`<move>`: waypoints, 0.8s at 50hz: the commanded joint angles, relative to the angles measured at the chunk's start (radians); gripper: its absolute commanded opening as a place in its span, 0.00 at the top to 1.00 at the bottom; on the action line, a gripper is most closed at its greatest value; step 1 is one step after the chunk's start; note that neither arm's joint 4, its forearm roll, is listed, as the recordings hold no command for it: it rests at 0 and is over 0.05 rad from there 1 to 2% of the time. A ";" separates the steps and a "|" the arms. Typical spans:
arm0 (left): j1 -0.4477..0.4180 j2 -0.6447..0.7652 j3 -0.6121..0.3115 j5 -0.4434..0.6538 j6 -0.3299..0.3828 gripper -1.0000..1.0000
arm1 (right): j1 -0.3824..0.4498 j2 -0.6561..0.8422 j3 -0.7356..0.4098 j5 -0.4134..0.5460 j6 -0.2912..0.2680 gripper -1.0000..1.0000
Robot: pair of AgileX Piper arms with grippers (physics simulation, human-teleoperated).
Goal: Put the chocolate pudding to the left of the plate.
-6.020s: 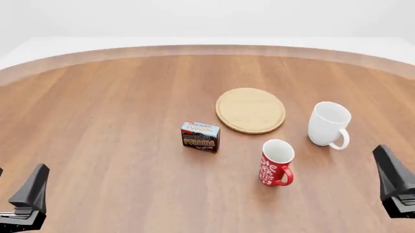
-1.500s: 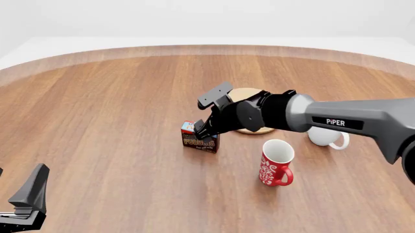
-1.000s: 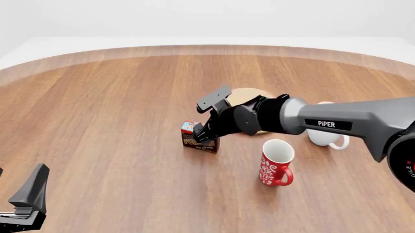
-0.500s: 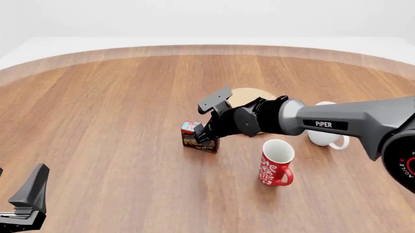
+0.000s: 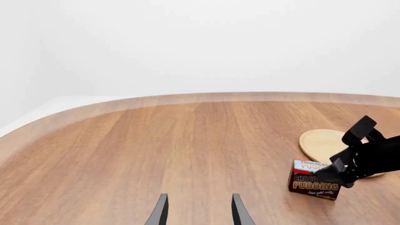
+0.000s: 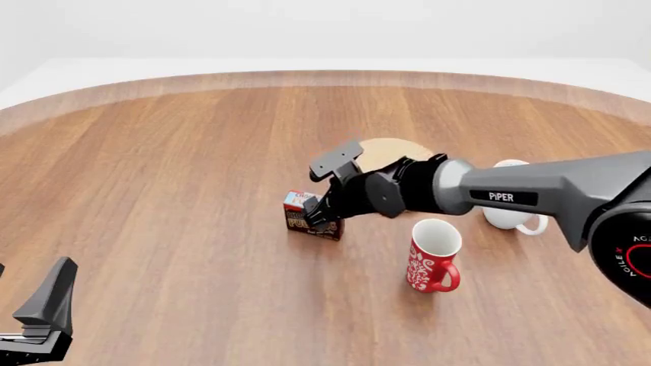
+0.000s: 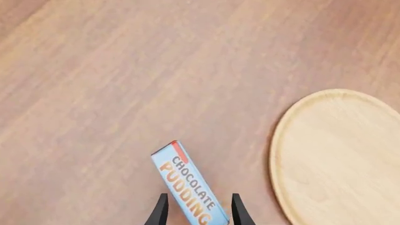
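Note:
The chocolate pudding (image 6: 298, 219) is a small dark brown carton standing on the table, near-left of the plate (image 6: 389, 148), a tan wooden disc partly hidden by my right arm. My right gripper (image 6: 317, 216) is down at the carton's right end. In the right wrist view its open fingers (image 7: 161, 209) straddle the carton's light blue top (image 7: 187, 185), with gaps on both sides, and the plate (image 7: 337, 154) lies beside it. My left gripper (image 6: 41, 320) is open and empty at the near left. The left wrist view shows the pudding (image 5: 312, 180), the plate (image 5: 320, 143) and my left gripper (image 5: 198, 213).
A red patterned mug (image 6: 434, 255) stands near-right of the pudding, under my right arm. A white mug (image 6: 514, 219) stands right of the plate, partly hidden by the arm. The table's curved far edge (image 6: 325, 76) runs across the back.
Over the last seconds my right arm reached in from the right to the pudding; in the last second its gripper sank slightly lower over the carton. The pudding and my left arm have not moved.

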 commanded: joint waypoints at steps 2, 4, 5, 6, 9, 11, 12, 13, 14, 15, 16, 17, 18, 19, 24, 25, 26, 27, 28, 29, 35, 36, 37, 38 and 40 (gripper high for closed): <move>0.000 0.000 0.000 0.000 0.000 0.00 | -0.002 0.011 0.000 -0.008 0.004 0.00; 0.000 0.000 0.000 0.000 0.000 0.00 | -0.001 0.010 0.001 -0.011 0.007 0.00; 0.000 0.000 0.000 0.000 0.000 0.00 | 0.002 0.010 0.006 -0.013 0.007 0.00; 0.000 0.000 0.000 0.000 0.000 0.00 | 0.004 0.009 0.007 -0.015 0.009 0.00; 0.000 0.000 0.000 0.000 0.000 0.00 | 0.003 0.009 0.006 -0.014 0.009 0.00; 0.000 0.000 0.000 0.000 0.000 0.00 | 0.002 0.011 0.005 -0.014 0.007 0.00; 0.000 0.000 0.000 0.000 0.000 0.00 | 0.000 0.012 0.005 -0.012 0.007 0.00; 0.000 0.000 0.000 0.000 0.000 0.00 | 0.001 0.011 0.005 -0.012 0.006 0.00; 0.000 0.000 0.000 0.000 0.000 0.00 | 0.002 0.010 0.006 -0.012 0.007 0.00; 0.000 0.000 0.000 0.000 0.000 0.00 | 0.000 0.011 0.004 -0.011 0.006 0.00; 0.000 0.000 0.000 0.000 0.000 0.00 | 0.000 0.011 0.004 -0.011 0.006 0.00; 0.000 0.000 0.000 0.000 0.000 0.00 | 0.000 0.011 0.003 -0.011 0.007 0.00; 0.000 0.000 0.000 0.000 0.000 0.00 | 0.000 0.012 0.003 -0.011 0.007 0.00; 0.000 0.000 0.000 0.000 0.000 0.00 | 0.000 0.012 0.003 -0.011 0.007 0.00; 0.000 0.000 0.000 0.000 0.000 0.00 | -0.001 0.016 0.003 -0.013 0.008 0.00; 0.000 0.000 0.000 0.000 0.000 0.00 | 0.000 0.016 0.003 -0.014 0.009 0.00; 0.000 0.000 0.000 0.000 0.000 0.00 | 0.001 0.016 0.004 -0.015 0.010 0.00; 0.000 0.000 0.000 0.000 0.000 0.00 | 0.003 0.018 0.006 -0.021 0.012 0.00; 0.000 0.000 0.000 0.000 0.000 0.00 | 0.004 0.019 0.007 -0.023 0.013 0.00; 0.000 0.000 0.000 0.000 0.000 0.00 | 0.006 0.020 0.009 -0.025 0.013 0.00; 0.000 0.000 0.000 0.000 0.000 0.00 | 0.010 0.020 0.012 -0.031 0.017 0.00; 0.000 0.000 0.000 0.000 0.000 0.00 | 0.011 0.019 0.013 -0.033 0.018 0.00; 0.000 0.000 0.000 0.000 0.000 0.00 | 0.012 0.018 0.015 -0.035 0.019 0.00; 0.000 0.000 0.000 0.000 0.000 0.00 | 0.014 0.019 0.017 -0.037 0.020 0.00; 0.000 0.000 0.000 0.000 0.000 0.00 | 0.017 0.018 0.024 -0.046 0.021 1.00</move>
